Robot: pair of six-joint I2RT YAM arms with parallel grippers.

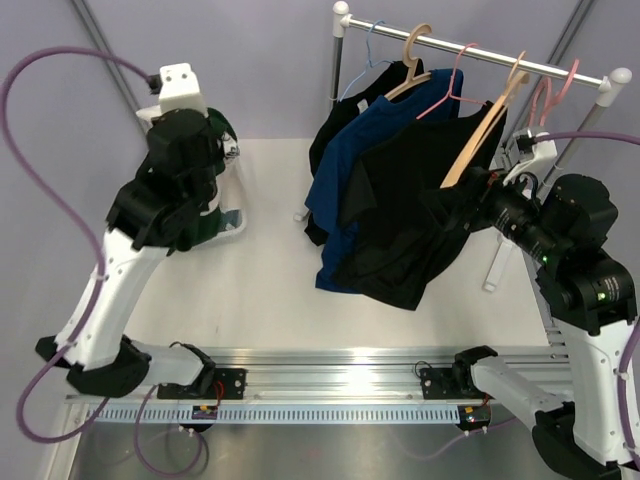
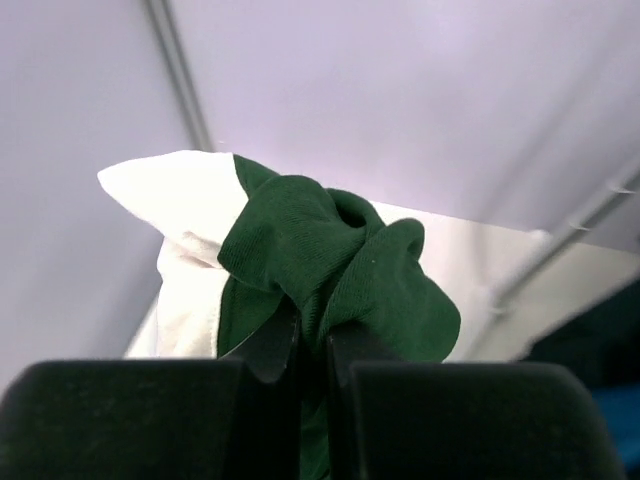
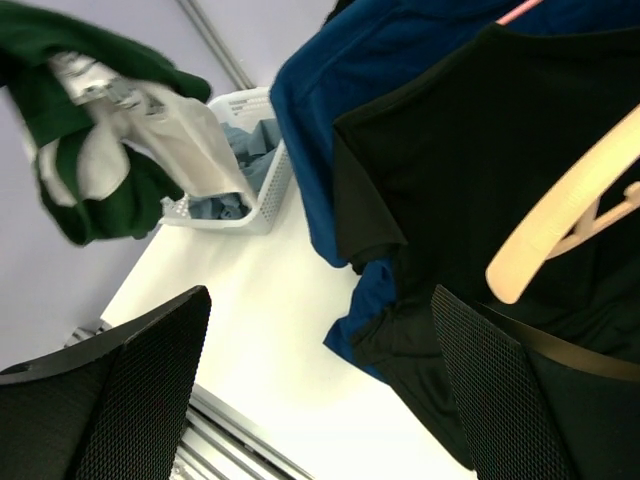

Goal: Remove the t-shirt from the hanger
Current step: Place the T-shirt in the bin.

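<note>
My left gripper (image 2: pixel 310 345) is shut on a bunched dark green t-shirt (image 2: pixel 330 260), with cloth pinched between the jaws. From above, the green t-shirt (image 1: pixel 210 222) hangs under the left arm at the table's far left, over a white basket (image 1: pixel 236 222). On the rack hang a black t-shirt (image 1: pixel 400 220) on a pink hanger and a blue t-shirt (image 1: pixel 345 160) behind it. My right gripper (image 3: pixel 320 300) is open and empty, its fingers close to the black t-shirt (image 3: pixel 470 150) and just below an empty wooden hanger (image 3: pixel 570 210).
The clothes rail (image 1: pixel 480 50) runs across the back right, with pink hangers (image 1: pixel 450 85) and a blue hanger (image 1: pixel 415 55) carrying a further black shirt. The white basket (image 3: pixel 262 190) holds light blue cloth. A metal rail (image 1: pixel 330 360) lines the near table edge.
</note>
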